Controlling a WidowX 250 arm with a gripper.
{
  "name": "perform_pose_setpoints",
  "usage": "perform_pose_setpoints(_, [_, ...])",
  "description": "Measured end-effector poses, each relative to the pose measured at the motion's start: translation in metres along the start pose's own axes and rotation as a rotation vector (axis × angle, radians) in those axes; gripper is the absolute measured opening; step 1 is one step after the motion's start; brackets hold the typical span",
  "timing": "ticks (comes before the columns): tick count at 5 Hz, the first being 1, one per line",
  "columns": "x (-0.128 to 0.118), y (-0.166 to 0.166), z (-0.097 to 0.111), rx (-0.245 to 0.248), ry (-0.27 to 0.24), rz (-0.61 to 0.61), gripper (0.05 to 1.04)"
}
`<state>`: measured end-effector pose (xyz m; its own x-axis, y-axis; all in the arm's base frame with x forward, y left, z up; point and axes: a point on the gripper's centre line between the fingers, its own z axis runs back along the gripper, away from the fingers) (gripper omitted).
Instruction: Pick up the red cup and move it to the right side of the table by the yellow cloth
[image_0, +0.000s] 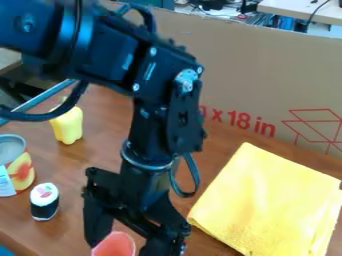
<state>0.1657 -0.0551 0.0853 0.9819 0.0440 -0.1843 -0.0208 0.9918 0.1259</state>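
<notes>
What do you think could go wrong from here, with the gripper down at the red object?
The red object might slip or be nudged, since it sits right at the gripper. A low sideways swing could topple the upright sushi roll near the can, or possibly catch the yellow cloth on the other side.

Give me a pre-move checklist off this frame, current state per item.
1. Red object fully in view: not ok, the picture's bottom edge cuts it off.
2. Red object secured in the gripper: cannot tell, contact on both sides isn't confirmed.
3. Yellow cloth clear of the gripper: cannot tell, its left corner meets the gripper's outline from this angle.
4. Toy sushi roll upright, apart from the can: ok.
5. Can upright: ok, round metal end faces up.
6. Yellow toy bell pepper apart from the gripper: ok, it stands well behind, near the cardboard.
</notes>
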Motion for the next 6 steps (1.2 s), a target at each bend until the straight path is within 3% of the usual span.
perform_pose_setpoints(2, [0.01,-0.005,-0.024,-0.003,-0.022,-0.009,1.001])
perform_pose_setpoints(4, [0.017,-0.01,-0.033,-0.044,-0.093,0.011,0.958])
perform_pose_setpoints(5, [0.016,-0.007,-0.053,0.016,-0.003,0.052,0.71])
perform_pose_setpoints(6, [0.017,-0.006,-0.057,0.033,0.015,0.052,0.513])
